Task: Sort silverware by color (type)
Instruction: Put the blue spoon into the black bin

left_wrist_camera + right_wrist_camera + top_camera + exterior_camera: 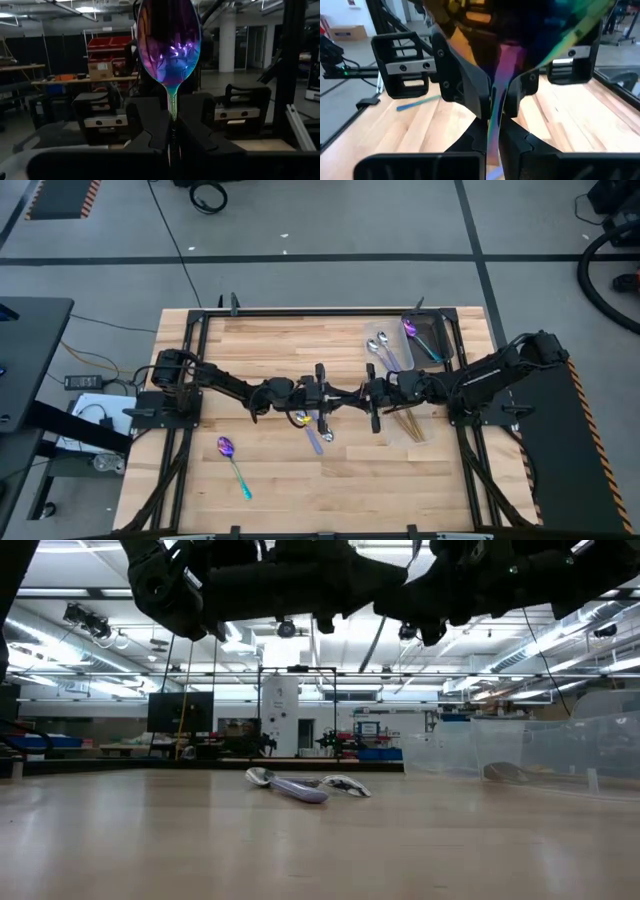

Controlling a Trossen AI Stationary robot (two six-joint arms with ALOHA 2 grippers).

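Above the desk's [270, 490] middle, the left end effector [172, 135] and right end effector [495, 132] met, both clamped on one iridescent spoon [170, 47], its bowl rising beyond the left fingers [150, 127].

Bright ceiling lights backlight the low view; close spoon [170, 50] gleams, slightly blurred.

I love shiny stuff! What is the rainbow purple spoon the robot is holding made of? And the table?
The iridescent purple-blue spoon looks like polished metal with a rainbow coating: its bowl mirrors the room. The pale table top looks like wood planks, showing strips and grain.
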